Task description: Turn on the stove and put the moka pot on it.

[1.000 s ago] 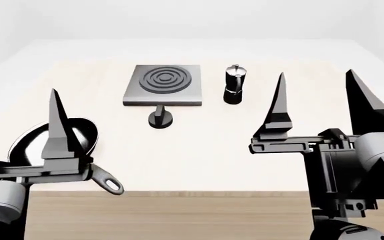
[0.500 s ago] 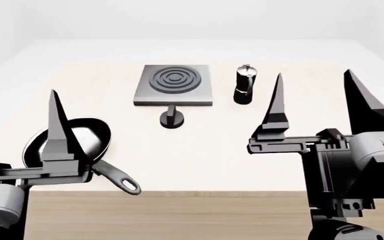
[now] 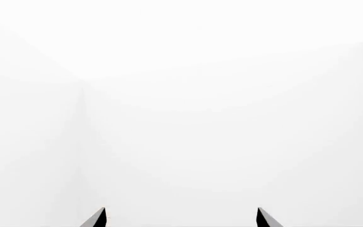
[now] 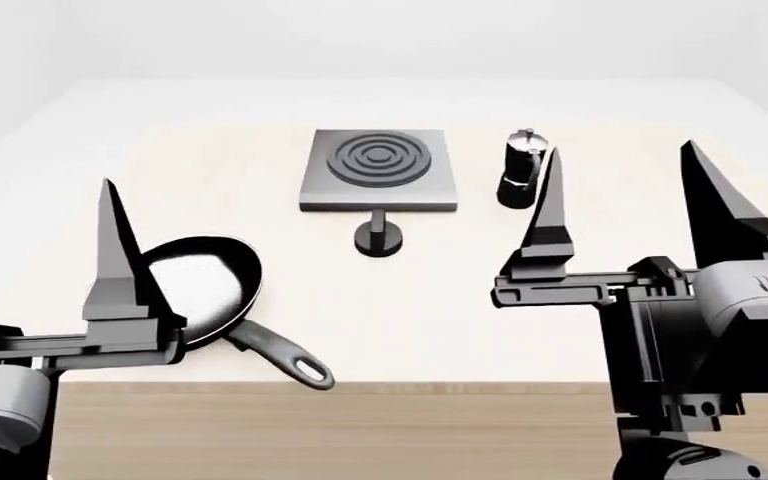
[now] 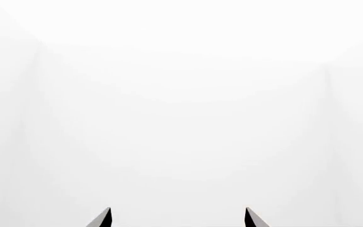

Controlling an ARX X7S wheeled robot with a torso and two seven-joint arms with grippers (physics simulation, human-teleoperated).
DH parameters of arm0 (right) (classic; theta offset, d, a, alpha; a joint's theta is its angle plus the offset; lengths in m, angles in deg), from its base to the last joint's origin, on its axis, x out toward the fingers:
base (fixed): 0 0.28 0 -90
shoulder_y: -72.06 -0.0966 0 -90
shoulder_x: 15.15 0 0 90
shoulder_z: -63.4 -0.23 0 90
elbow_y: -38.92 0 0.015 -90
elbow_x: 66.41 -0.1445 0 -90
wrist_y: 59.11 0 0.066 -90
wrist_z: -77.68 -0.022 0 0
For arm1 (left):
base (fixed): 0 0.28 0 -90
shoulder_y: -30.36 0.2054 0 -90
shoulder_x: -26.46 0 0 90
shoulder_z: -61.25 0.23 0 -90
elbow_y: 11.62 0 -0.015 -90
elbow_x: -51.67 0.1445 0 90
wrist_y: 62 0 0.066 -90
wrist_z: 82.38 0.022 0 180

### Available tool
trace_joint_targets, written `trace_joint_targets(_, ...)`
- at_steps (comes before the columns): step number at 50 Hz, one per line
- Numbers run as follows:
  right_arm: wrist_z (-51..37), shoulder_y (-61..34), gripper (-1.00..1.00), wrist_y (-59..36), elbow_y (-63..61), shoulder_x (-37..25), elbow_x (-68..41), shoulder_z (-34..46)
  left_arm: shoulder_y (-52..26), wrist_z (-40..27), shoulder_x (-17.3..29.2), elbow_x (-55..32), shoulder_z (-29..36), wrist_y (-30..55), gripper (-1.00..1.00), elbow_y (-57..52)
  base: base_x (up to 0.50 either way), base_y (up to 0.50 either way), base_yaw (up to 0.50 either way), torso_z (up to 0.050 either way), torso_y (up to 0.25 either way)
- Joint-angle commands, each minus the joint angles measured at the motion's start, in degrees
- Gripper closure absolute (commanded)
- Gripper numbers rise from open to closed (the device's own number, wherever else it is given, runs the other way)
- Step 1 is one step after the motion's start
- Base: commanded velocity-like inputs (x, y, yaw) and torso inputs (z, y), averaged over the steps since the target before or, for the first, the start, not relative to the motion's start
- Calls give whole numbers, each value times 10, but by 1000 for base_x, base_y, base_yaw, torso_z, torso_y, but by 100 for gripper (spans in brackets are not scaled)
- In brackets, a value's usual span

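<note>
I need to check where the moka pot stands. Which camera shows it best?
The head view: the moka pot stands beside the stove, partly hidden behind a finger of the right claw. Both wrist views show only claw tips against blank white, no pot.

Your left gripper [image 4: 37, 250] shows only one finger [image 4: 117, 265], which hides part of the frying pan [image 4: 211, 285], while both wrist views catch bare fingertips [image 3: 96, 218].

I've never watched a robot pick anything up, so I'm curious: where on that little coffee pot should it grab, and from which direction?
Probably the narrow waist of the moka pot, approached level from the robot's side by the open right claw. The pot stands upright to the right of the stove, with free space around it; its slim middle looks easier to pinch than the small lid knob. The handle's direction is unclear.
</note>
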Motion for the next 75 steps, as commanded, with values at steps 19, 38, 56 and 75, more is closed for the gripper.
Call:
trace_joint_targets(19, -11, -1, -100, 3, 3, -3, -16, -1, -6, -10, 10, -6, 14, -7, -100, 3, 103, 0, 0, 0, 0)
trace_joint_targets(38, -17, 0, -100, 9, 3, -9, -22, 0, -11, -11, 11, 0, 29, -9, -100, 7, 174, 0, 0, 0, 0)
trace_joint_targets(56, -25, -3, -100, 4, -2, -13, -28, 7, -20, -14, 13, -4, 38, -3, -100, 3, 224, 0, 0, 0, 0)
trace_joint_targets(75, -31, -4, -100, 8, 2, -17, -32, 15, -23, -13, 12, 1, 48, -8, -100, 8, 238, 0, 0, 0, 0)
